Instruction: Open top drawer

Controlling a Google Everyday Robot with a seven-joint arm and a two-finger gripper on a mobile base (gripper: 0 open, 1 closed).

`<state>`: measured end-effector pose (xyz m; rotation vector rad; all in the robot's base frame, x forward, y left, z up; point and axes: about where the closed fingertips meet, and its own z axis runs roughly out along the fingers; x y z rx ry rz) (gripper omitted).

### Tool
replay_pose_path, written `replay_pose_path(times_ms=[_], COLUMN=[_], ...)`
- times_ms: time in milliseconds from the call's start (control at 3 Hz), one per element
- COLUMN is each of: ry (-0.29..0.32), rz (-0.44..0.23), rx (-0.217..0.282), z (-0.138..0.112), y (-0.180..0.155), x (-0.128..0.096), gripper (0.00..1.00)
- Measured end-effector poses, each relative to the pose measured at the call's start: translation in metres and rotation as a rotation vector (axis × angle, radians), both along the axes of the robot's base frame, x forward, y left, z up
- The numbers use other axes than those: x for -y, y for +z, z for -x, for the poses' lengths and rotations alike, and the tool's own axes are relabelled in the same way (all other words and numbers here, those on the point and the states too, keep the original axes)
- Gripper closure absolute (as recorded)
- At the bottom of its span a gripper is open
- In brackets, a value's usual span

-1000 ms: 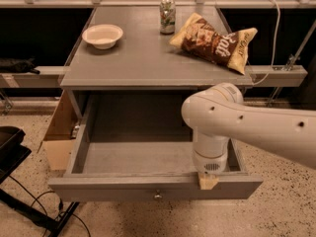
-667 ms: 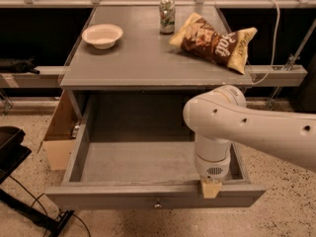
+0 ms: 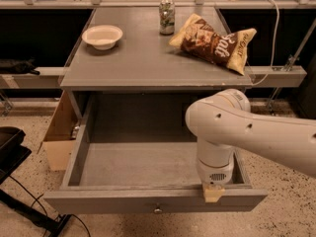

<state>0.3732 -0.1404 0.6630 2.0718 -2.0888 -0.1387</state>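
The top drawer (image 3: 133,164) is a wide, deep grey wooden box under the grey table top (image 3: 148,63). It stands pulled far out toward me and its inside is bare. Its front panel (image 3: 98,201) carries a small round metal knob (image 3: 157,210) at mid-front. My gripper (image 3: 213,193) hangs from the white arm (image 3: 232,127) and rests on the top edge of the front panel, right of the knob. The arm hides the drawer's right rear corner.
On the table top are a white bowl (image 3: 102,36), a drink can (image 3: 167,17) and a brown chip bag (image 3: 215,42). A cardboard box (image 3: 59,132) sits left of the drawer. A black stand and cables (image 3: 15,157) lie on the speckled floor at left.
The drawer has slid further out toward me. My gripper has moved the same way, staying on the front panel's top edge.
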Motion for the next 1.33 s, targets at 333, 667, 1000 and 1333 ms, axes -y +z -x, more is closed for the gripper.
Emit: replay_pose_path(times_ms=[333,667,1000,1333], ry=[0.000,0.000,0.022,0.039], rz=[0.000,0.000,-0.023,-0.092], rx=[0.000,0.000,0.093,0.154], z=[0.000,0.000,-0.006,-0.023], y=[0.000,0.000,0.059,0.120], x=[0.000,0.000,0.016,0.040], gripper=[0.52,0.29,0.01,0.00])
